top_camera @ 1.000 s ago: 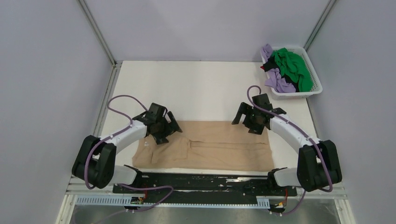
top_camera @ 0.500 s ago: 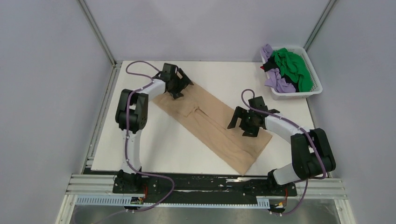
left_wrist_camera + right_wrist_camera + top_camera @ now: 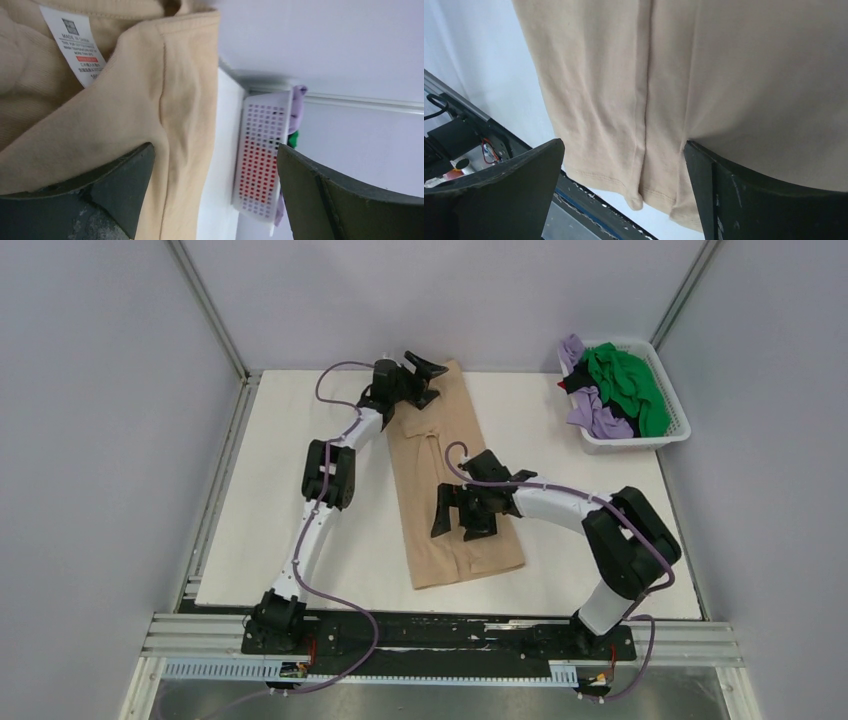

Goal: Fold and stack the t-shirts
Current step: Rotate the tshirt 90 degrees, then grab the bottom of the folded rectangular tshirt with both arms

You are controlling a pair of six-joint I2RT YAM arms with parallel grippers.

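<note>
Tan cloth t-shirt [image 3: 624,75] below the right gripper [image 3: 623,147]
Jaws spread wide; the shirt's folded hem lies on the flat white tabletop [image 3: 474,60].

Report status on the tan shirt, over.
Left gripper at collar end, right gripper toward hem, jaws open. Tan t-shirt flat, folded into strip. Basket far-right, nothing blocking.

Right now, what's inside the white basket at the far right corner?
The white basket holds a bunched heap: green cloth on top, lilac cloth at its left and front, and black cloth showing between them. Anything under the heap, including the basket floor, is covered.
</note>
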